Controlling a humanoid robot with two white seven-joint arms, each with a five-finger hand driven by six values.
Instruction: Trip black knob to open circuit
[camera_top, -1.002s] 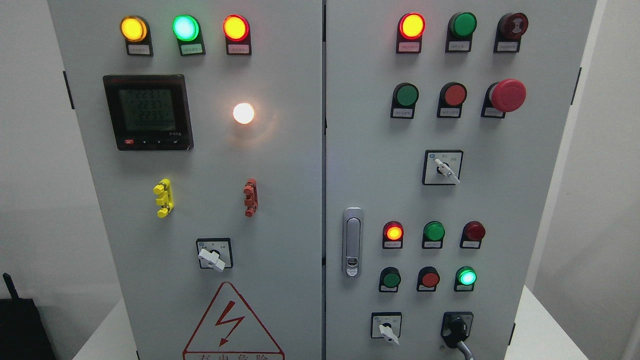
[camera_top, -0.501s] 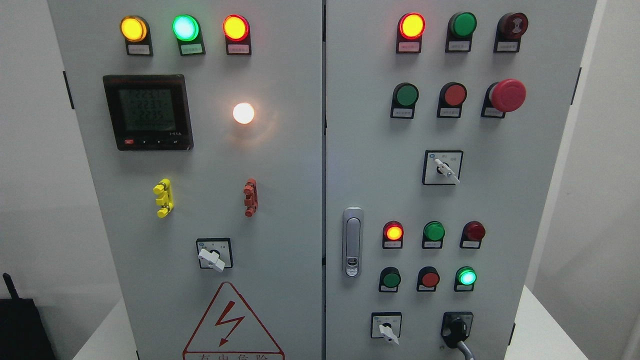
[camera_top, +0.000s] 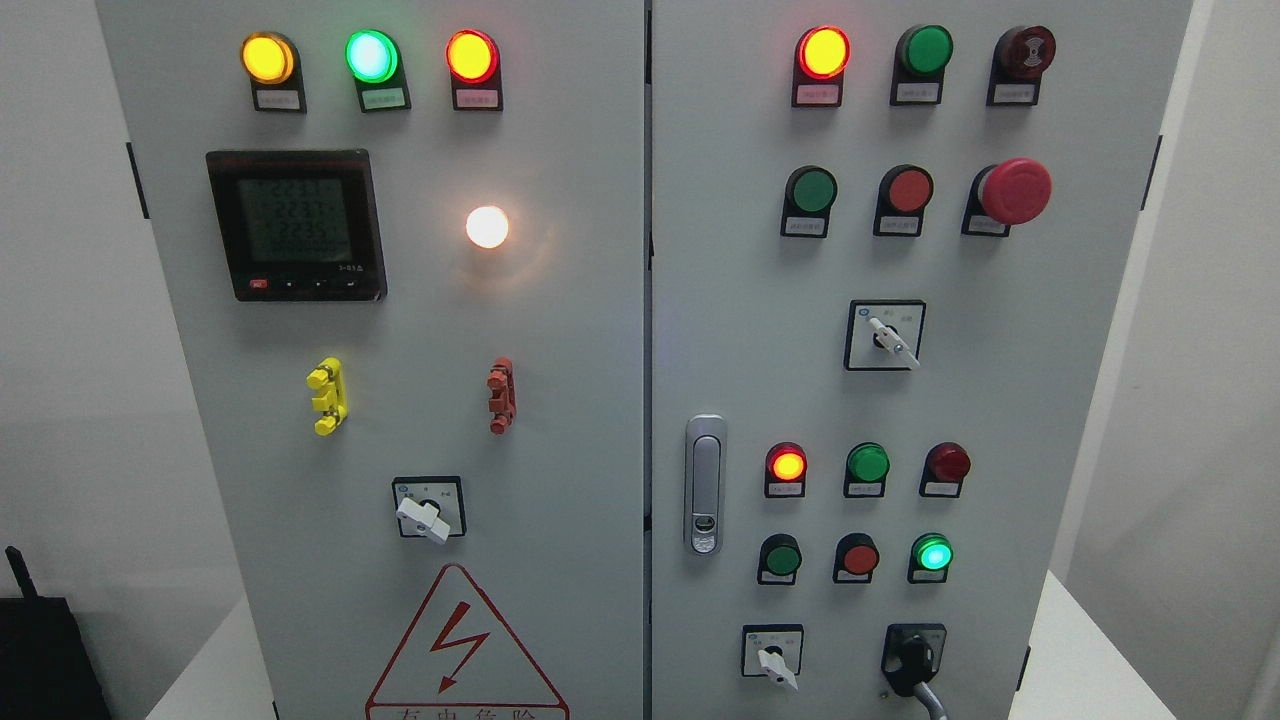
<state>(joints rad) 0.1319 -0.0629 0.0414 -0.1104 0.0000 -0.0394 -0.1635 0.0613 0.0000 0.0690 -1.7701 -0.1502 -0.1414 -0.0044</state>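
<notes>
1 black rotary knob (camera_top: 912, 660) is the target. It sits on a black plate at the lower right of the grey steel cabinet's right-hand door (camera_top: 1000, 420), its handle pointing down and to the right toward the bottom edge. Just to its left is a white-handled selector switch (camera_top: 772, 660); a lit green indicator lamp (camera_top: 933, 553) sits directly above. Neither robot hand is in view, so the state of the fingers cannot be told. Recommended procedure: approach with the right hand from below, grip the handle only, rotate it firmly to the trip position, and keep clear of the white selector.
</notes>
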